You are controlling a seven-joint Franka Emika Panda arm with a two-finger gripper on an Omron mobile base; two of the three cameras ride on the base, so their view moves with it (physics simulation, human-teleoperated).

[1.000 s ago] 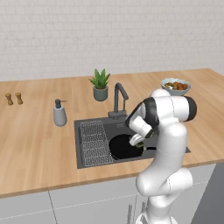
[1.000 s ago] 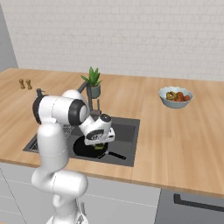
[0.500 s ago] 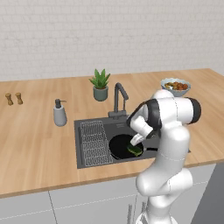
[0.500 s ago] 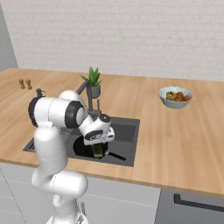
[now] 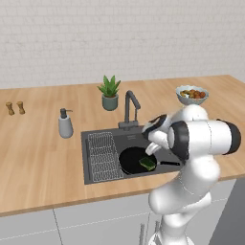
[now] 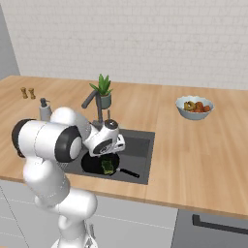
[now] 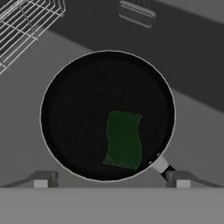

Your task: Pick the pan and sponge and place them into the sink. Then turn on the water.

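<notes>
Both items look placed, so the risk from here is mostly the faucet step.

Left base view: pan (image 5: 135, 160) sits on the floor of the sink (image 5: 91, 143), right of the wire rack (image 5: 104, 155), with the sponge (image 5: 148, 163) lying inside it, green side up. The faucet (image 5: 130, 105) stands at the far edge of the basin, just beyond the hand. The arm hangs low over the basin, so a straight swing toward the faucet could clip the spout.

Right base view: gripper (image 6: 107, 156) hovers directly above the sponge (image 6: 107, 166), apart from it. Pan handle (image 6: 128, 172) points right along the near wall. Dropping any lower could nudge the sponge or knock the pan.

Hand view: fingertips (image 7: 43, 179) are spread wide, nothing between them; sponge (image 7: 124, 139) lies free in the pan (image 7: 87, 96). Released. I'd lift clear first, then approach the faucet lever, which I can't make out clearly; a misjudged push could slip off it.
</notes>
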